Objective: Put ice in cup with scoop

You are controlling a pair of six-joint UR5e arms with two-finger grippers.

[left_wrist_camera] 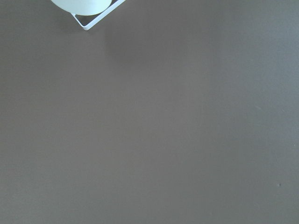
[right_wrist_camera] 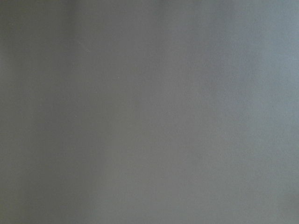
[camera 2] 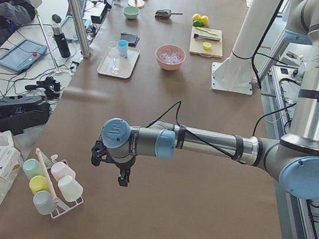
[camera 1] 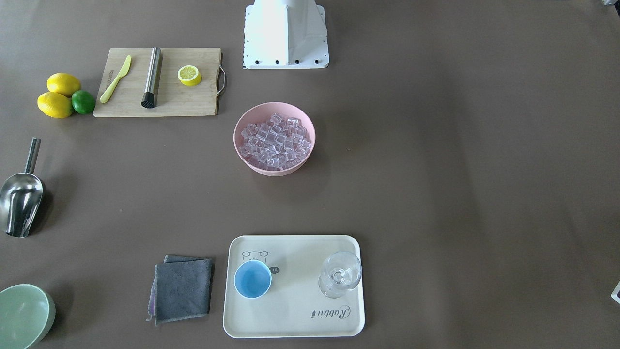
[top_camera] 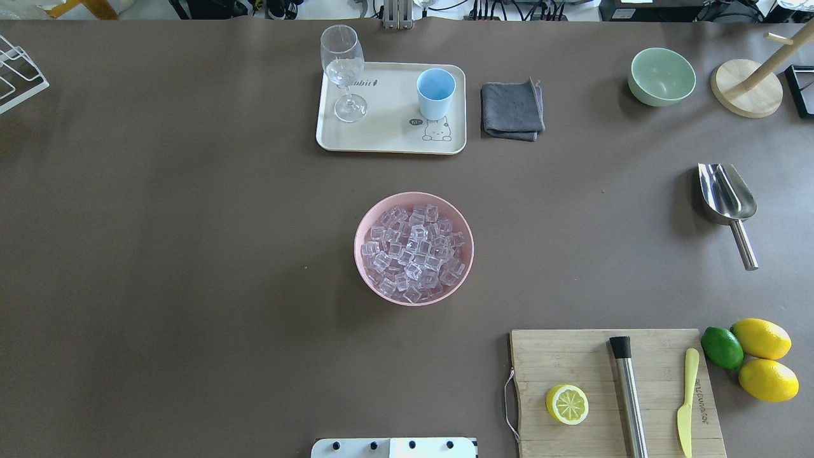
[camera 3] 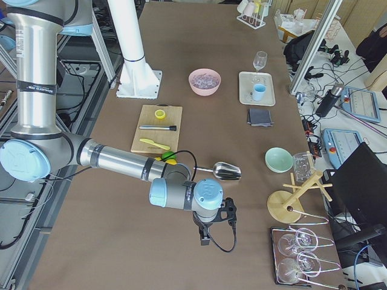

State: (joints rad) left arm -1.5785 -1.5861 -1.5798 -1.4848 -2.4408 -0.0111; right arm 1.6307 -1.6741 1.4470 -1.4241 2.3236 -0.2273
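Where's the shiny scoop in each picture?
Front-facing: scoop at the left edge, halfway down.
Overhead: scoop on the right side.
Exterior left: scoop small, near the top.
Exterior right: scoop near the centre.
Left wrist: not in it.
Right wrist: not in it.
Landmark: the pink bowl of ice, in all four exterior views.

Ice (top_camera: 413, 251) heaped in the bowl (top_camera: 410, 301) at mid-table. Beyond that bowl, away from the robot: tray (top_camera: 388, 130) bearing stemmed glass (top_camera: 344, 70) and, to its right, cup (top_camera: 435, 93); cloth (top_camera: 512, 111) farther right. Well right of the bowl: scoop (top_camera: 728, 197). Right of the bowl, nearer the robot: cutting board (top_camera: 563, 356).
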